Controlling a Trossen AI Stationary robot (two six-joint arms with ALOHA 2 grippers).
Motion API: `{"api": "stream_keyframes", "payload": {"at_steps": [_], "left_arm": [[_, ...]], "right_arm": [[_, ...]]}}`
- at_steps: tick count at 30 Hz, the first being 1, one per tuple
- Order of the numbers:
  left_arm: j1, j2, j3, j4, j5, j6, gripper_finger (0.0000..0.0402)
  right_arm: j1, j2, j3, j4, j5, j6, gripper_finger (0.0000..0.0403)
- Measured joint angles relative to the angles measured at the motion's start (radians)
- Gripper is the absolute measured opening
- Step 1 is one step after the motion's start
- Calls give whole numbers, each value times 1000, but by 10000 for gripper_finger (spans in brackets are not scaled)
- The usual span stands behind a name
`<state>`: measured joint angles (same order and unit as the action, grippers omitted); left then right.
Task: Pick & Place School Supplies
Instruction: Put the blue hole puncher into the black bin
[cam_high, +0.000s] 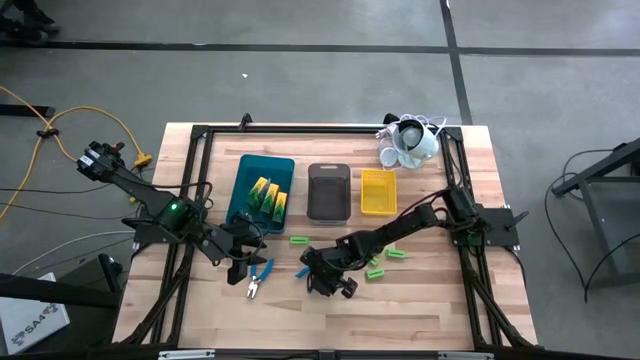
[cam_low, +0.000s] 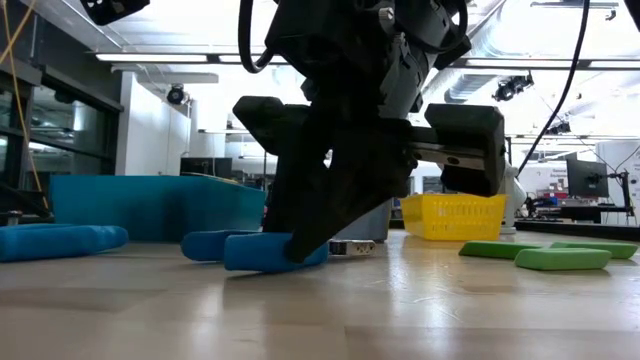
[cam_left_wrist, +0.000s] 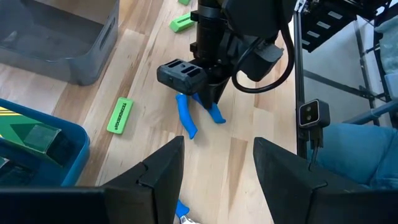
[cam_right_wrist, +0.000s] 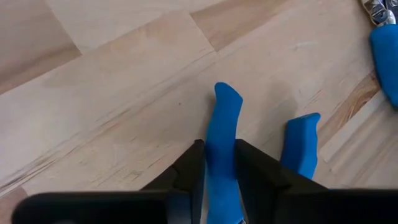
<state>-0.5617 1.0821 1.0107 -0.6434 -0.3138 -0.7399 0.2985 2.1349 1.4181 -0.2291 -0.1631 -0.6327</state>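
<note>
Pliers: one blue-handled pair lies on the counter in front of the trays; one handle is clamped between the right gripper's jaws, the other handle lies free beside it.
Second pliers: lie on the counter near the left gripper, untouched by it.
Right gripper: set low over the counter's middle, jaws closed on the handle; a lift is judged to be the step in hand.
Left gripper: held well above the counter by the second pliers, jaws apart, nothing between them.
Boxes: yellow-and-green boxes are already seen inside the teal tray; this part is judged done.
Green sticks: one lies near the teal tray, others lie beside the right arm, all on bare counter, none in a tray.
Grey tray: no supplies are seen in it.
Yellow tray: likewise without supplies, as far as can be seen.
Progress: judged early to middle; boxes are placed, while both pliers and all sticks are left to be sorted.
</note>
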Motion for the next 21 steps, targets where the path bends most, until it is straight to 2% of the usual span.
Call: {"api": "stream_keyframes", "payload": {"at_steps": [21], "left_arm": [[0,0,0,0,0,0,188]], "right_arm": [[-31,0,0,-2,-55,30,77]]}}
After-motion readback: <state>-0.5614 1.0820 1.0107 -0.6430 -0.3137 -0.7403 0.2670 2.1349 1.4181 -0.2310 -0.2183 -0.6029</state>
